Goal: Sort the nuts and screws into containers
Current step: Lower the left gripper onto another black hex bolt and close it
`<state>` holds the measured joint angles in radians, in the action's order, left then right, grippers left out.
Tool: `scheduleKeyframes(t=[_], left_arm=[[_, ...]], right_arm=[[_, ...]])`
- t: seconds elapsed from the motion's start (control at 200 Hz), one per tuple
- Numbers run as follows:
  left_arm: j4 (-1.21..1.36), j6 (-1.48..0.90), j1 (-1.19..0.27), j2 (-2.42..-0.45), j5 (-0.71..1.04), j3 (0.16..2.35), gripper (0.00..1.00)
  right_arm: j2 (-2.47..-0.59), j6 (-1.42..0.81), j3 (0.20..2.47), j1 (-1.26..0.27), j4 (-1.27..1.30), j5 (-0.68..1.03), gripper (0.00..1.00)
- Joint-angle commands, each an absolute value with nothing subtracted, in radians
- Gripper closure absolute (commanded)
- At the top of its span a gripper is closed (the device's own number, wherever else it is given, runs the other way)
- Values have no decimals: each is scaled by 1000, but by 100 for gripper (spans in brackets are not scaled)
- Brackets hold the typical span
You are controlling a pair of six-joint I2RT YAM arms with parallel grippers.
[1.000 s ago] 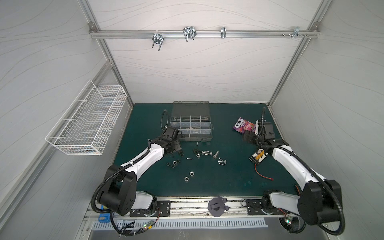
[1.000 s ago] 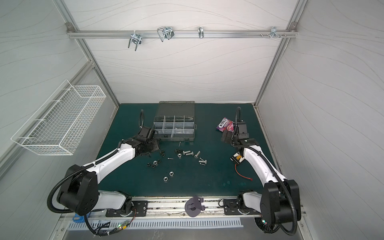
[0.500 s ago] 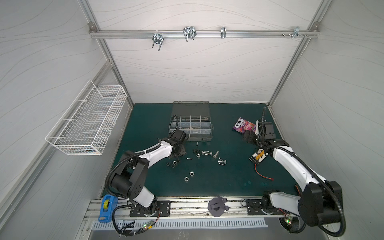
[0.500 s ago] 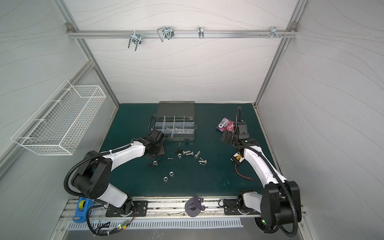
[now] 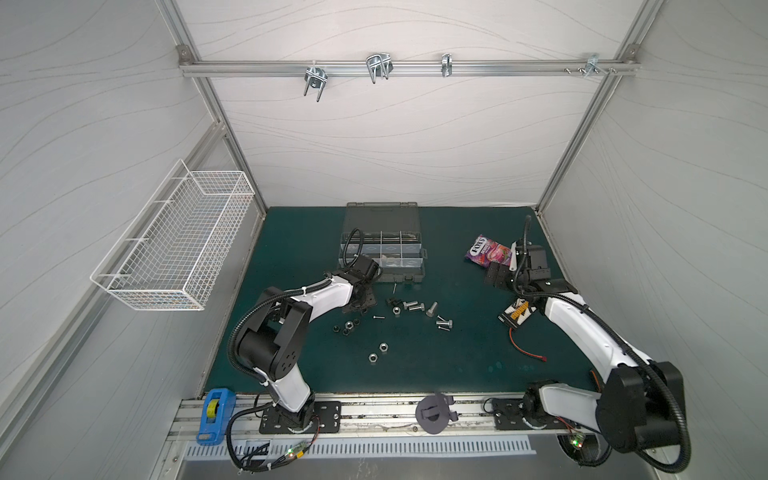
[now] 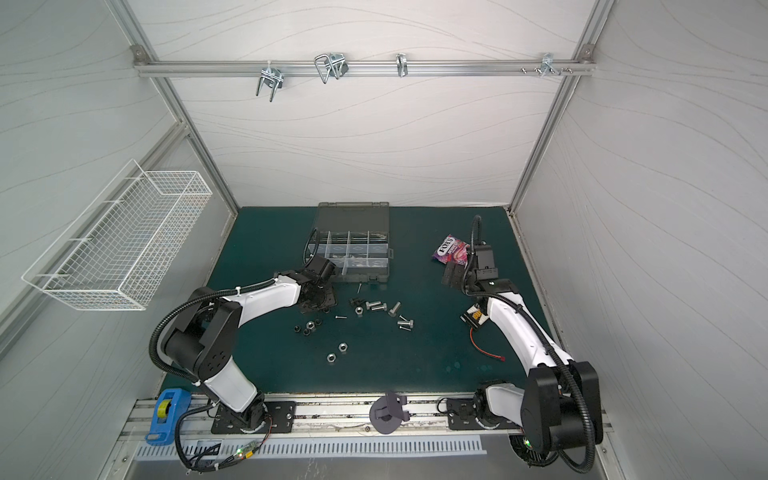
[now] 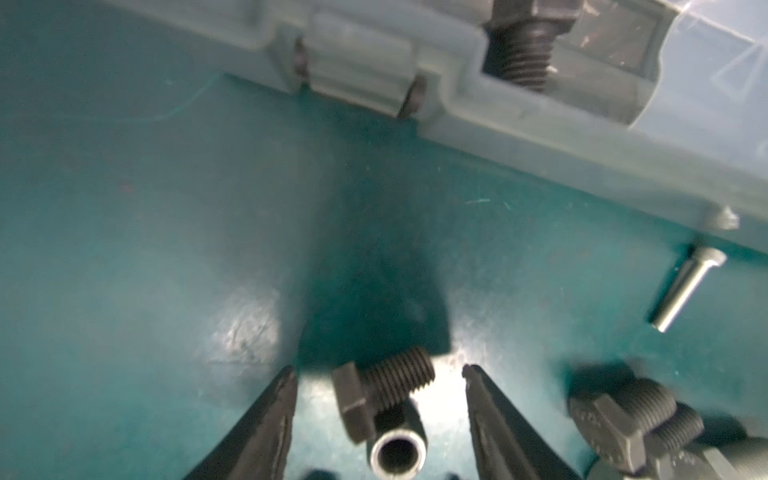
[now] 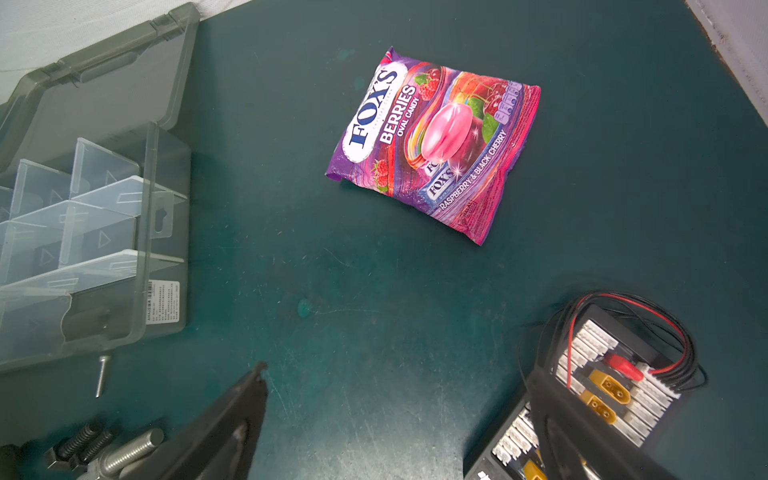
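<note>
The grey organizer case (image 5: pixel 399 277) lies open at the back middle, its containers (image 6: pixel 359 249) split by clear dividers. One black bolt (image 7: pixel 523 41) shows inside a compartment. In front of the case lie the screws: silver hex bolts (image 5: pixel 413 306), a thin pin (image 5: pixel 394 287) and black bolts (image 5: pixel 390 301). The nuts are silver (image 5: pixel 383 347) and black (image 5: pixel 347 325). My left gripper (image 5: pixel 359 303) is open and low over the mat. Its fingertips (image 7: pixel 291 374) stand either side of a black bolt (image 7: pixel 357 399) without touching it. My right gripper (image 5: pixel 498 276) hangs open and empty beside the candy bag.
A purple candy bag (image 8: pixel 432 141) lies at the back right. A black connector board with red wire (image 8: pixel 615 374) sits under my right gripper's outer finger. A white wire basket (image 5: pixel 174 245) hangs on the left wall. A blue tape measure (image 5: pixel 214 415) is on the front rail.
My left gripper has swung from the case's left front corner toward the front and right, down to the black bolts. Its jaws have widened slightly. The right arm has not moved.
</note>
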<state>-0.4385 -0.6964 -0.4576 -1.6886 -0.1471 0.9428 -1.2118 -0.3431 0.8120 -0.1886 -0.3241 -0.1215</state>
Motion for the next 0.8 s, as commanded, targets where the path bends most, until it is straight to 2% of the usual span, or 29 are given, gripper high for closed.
scheduleKeyframes(t=[0.0,0.13,0.4,0.795], left_arm=[[-442,-715,-468,-1720,-182,989,35],[-467,-726,-469,-1736,-201,998,37],[-514,-733,-474,-1762,-224,1019,48],[-602,-727,-515,-1801,-275,1057,49]], right_arm=[[-1198,-344,805,-195,-328,-117,1],[-1194,-344,805,-194,-328,-119,1],[-1191,-347,804,-194,-327,-126,1],[-1185,-348,801,-195,-325,-133,1]])
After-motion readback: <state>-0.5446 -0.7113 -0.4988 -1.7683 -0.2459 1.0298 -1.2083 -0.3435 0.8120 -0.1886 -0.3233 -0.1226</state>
